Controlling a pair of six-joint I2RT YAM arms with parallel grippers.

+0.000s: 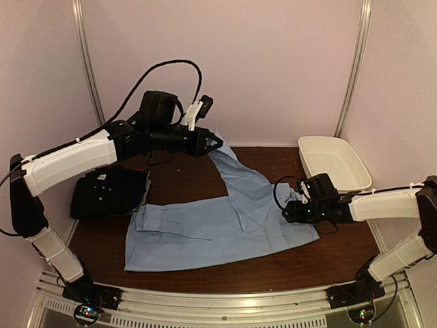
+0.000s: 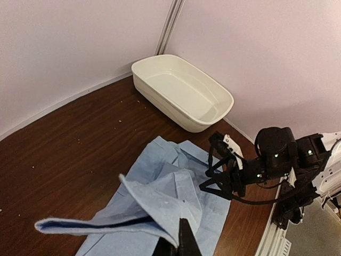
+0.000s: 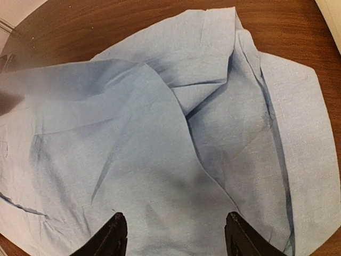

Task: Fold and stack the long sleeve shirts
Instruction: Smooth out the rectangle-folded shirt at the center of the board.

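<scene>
The light blue shirt (image 1: pixel 218 225) lies spread across the middle of the brown table. One part of it is lifted toward the back, where my left gripper (image 1: pixel 217 143) is shut on the cloth; in the left wrist view the pinched fold (image 2: pixel 160 205) hangs from that gripper (image 2: pixel 178 242). A folded black shirt (image 1: pixel 109 193) with a white label lies at the left. My right gripper (image 1: pixel 292 208) hovers over the blue shirt's right edge. In the right wrist view that gripper (image 3: pixel 174 234) stands open above the blue cloth (image 3: pixel 160 138), nothing between its fingers.
A white rectangular plastic tub (image 1: pixel 334 162) sits at the back right corner, also visible as the tub (image 2: pixel 181 90) in the left wrist view. White walls enclose the table on three sides. A metal rail (image 1: pixel 218 307) runs along the near edge.
</scene>
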